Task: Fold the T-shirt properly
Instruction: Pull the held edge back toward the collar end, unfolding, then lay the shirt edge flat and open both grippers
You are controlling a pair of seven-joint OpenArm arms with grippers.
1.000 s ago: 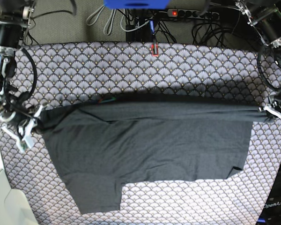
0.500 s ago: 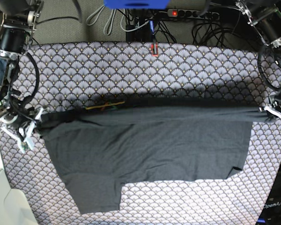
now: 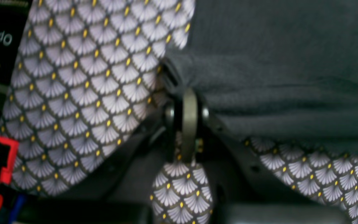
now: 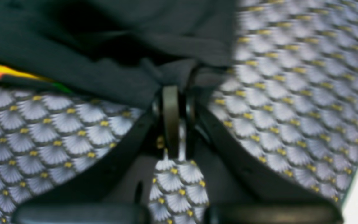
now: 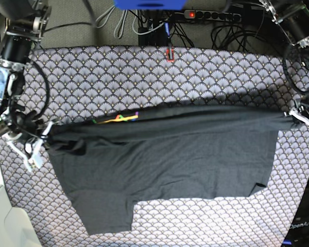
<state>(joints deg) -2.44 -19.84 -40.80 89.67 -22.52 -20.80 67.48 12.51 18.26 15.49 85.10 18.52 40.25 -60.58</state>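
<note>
Two claws hold the shirt's top edge.

The shirt (image 5: 165, 159) lies on the cloth (image 5: 144, 72). The right claw (image 4: 171, 93) is pinched tight on one end of the raised edge, and the left claw (image 3: 186, 102) is pinched tight on the other end. The edge runs long from side to side between them. The rest of the shirt lies flat, toward the near side of the table, so the fold probably goes that way.

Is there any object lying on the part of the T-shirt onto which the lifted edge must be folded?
Nothing visible is in the way. The right gripper and left gripper hold the lifted edge of the T-shirt; the flat fabric below carries no object, and the tablecloth around it shows none.
</note>
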